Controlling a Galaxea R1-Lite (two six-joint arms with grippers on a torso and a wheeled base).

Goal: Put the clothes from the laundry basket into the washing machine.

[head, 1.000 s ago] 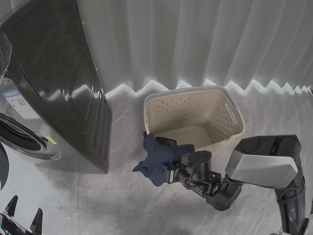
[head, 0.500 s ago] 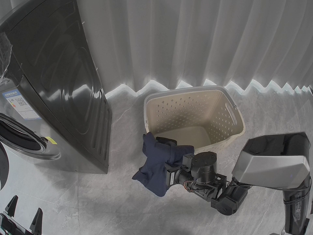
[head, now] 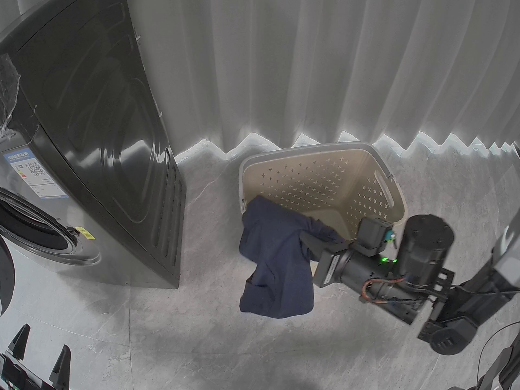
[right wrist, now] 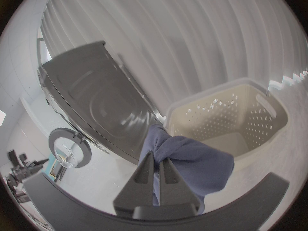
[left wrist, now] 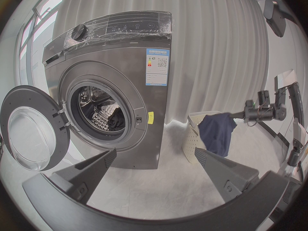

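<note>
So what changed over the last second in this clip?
The right gripper closed on the blue garment, rose and shifted toward the basket, its wrist turning over as the arm behind it swung out to the robot's right. The garment, bunched before, now hangs open over the basket's near left corner. The basket, washing machine and open left gripper stayed put.

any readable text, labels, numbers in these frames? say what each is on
On the washing machine front, blue label with QR code: print too small to read.
Beside its door opening, yellow sticker: too small to read.
Along its top, control panel markings: blurred under film, unreadable.
On the laundry basket and navy garment: none.
</note>
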